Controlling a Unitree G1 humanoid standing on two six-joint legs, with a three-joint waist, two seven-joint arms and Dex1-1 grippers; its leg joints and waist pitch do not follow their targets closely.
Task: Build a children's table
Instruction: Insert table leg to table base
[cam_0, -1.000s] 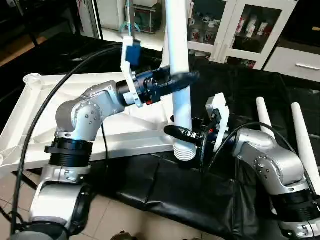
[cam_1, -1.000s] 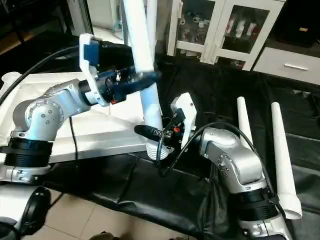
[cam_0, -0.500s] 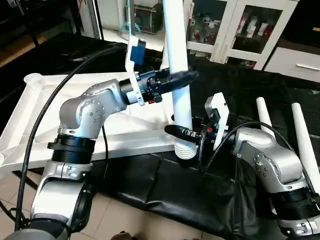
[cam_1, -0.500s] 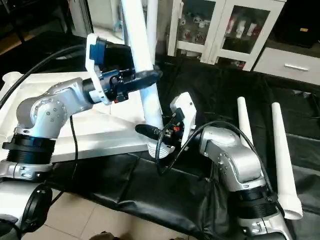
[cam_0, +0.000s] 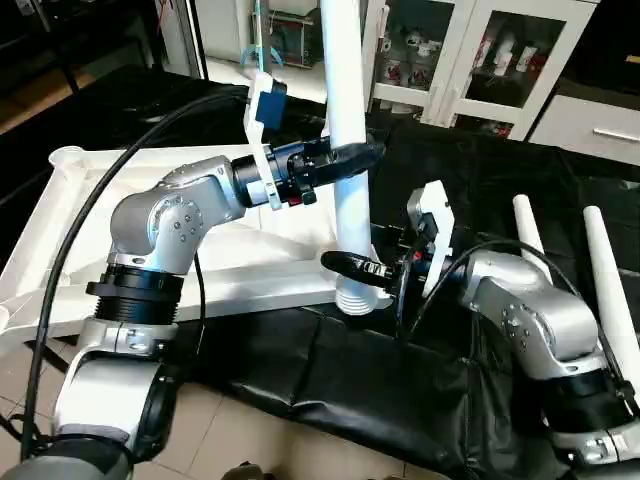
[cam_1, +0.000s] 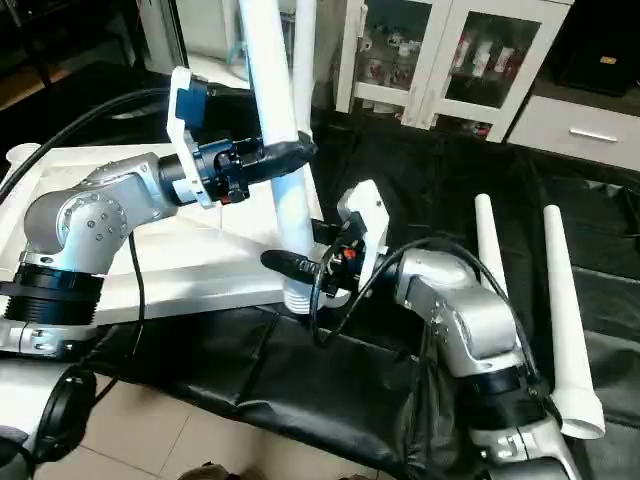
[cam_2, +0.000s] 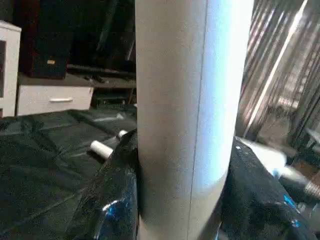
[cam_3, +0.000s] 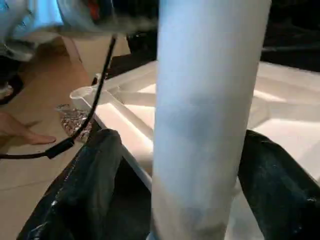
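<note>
Centrally, in the head views, one white tube leg (cam_0: 345, 120) stands nearly upright, its ribbed threaded end (cam_0: 362, 298) at the near corner of the white tabletop (cam_0: 75, 250). The tabletop lies upside down at the left of the frame, with a round corner socket (cam_0: 66, 157) at its upper-left corner and its near edge over the black cloth (cam_0: 340, 390) that covers the counter.

The left gripper (cam_0: 355, 153) reaches in from the left and is clamped on the leg about midway up the visible length; in the left wrist view its black fingers (cam_2: 112, 200) press against both sides of the tube. The right gripper (cam_0: 350, 267) sits lower, just above the threaded end, with its fingers (cam_3: 90, 185) set on either side of the leg; in the right wrist view a small gap shows between each finger and the tube, so the fingers stand apart and do not grip.

Two further legs (cam_0: 535, 250) lie side by side on the black cloth at the right of the frame, well apart from the tabletop. White cabinets with glass doors (cam_0: 470, 60) stand along the top of the frame.
</note>
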